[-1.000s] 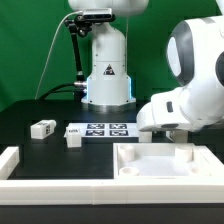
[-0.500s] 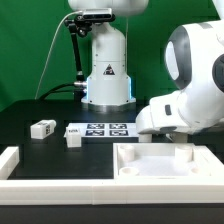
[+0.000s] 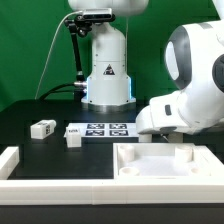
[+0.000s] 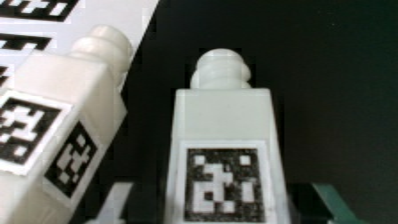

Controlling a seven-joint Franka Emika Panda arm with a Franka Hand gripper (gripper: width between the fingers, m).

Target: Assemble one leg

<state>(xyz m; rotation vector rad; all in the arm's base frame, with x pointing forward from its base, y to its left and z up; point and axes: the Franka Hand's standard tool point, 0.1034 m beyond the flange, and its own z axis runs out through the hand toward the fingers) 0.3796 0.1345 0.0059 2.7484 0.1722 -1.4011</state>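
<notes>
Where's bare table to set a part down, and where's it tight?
Free: the black table between the nearer small block, the tray and the front rail. Tight: by the marker board and under the arm.

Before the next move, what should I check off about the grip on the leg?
1. Leg centred between the fingers of the gripper: ok.
2. Jaws closed on the leg: ok, they have stopped on it.
3. Tagged white piece apart from the leg: ok, a dark gap separates them.
4. Leg's tag readable: ok in the wrist view.
5. Fingertip height over the table: cannot tell, the tray hides them in the exterior view.
</notes>
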